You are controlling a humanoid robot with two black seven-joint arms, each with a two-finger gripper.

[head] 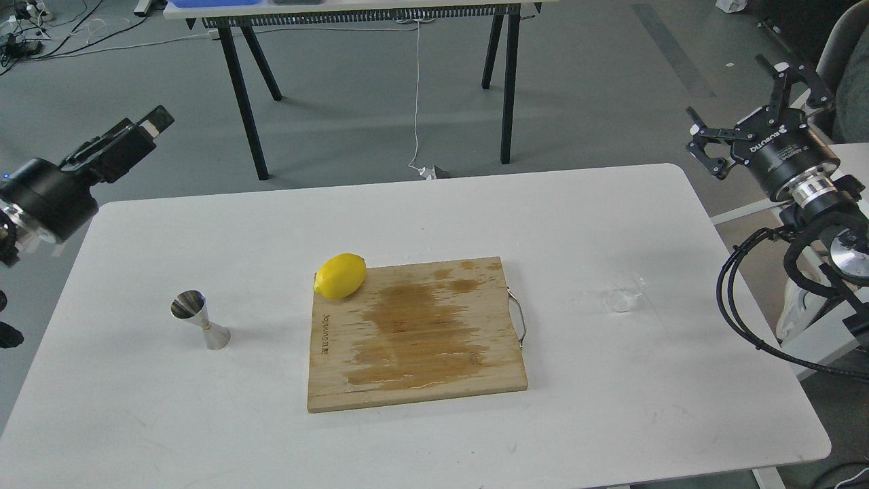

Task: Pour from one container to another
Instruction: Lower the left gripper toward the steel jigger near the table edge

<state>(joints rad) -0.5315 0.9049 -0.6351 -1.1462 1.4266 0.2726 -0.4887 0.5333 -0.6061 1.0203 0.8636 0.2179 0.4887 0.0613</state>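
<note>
One clear cup point(625, 299), one steel jigger point(200, 320), one lemon point(341, 276) and one wooden cutting board point(415, 334) sat on a white table point(434, 435). The cup stood to the right of the board, the jigger upright well to its left, and the lemon rested on the board's far left corner; dark wet stains marked the wood. The right end effector point(747, 102) hung with fingers spread wide, off the table's far right corner. Whether the left end effector point(153, 123), raised beyond the far left corner, was open or closed could not be told. Behind, a second table point(353, 10) on black legs stood on grey floor point(577, 88).
</note>
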